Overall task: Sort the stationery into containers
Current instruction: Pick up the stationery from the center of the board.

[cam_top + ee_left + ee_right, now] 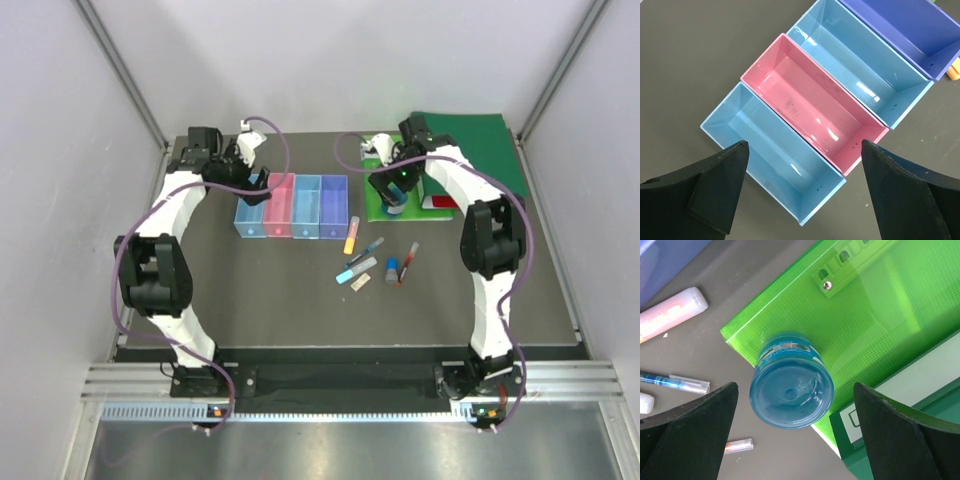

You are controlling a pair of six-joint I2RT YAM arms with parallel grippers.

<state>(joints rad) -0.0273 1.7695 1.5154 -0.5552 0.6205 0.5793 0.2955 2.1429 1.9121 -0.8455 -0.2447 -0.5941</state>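
The right gripper (795, 390) has its fingers spread wide, with the round blue plastic pot (791, 397) directly below and centred between them, at the edge of a translucent green plastic folder (860, 310). It is likely lined up to straddle the pot. The left gripper (804, 145), also spread and empty, hovers above the translucent pink plastic bin (805, 105).

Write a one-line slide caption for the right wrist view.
Open right gripper frames a round blue pot at the green binder's edge.

A: What forms the row?
B: Blue bin (249, 218), pink bin (279, 206), light-blue bin (306, 207) and purple bin (333, 206) stand side by side; the left gripper (257, 186) hangs near their far ends.
A: And rightward?
B: Orange highlighter (351, 237), light-blue marker (357, 271) and red pen (408, 262) lie on the table (280, 295); the right gripper (397, 200) hangs over a green binder (376, 209).
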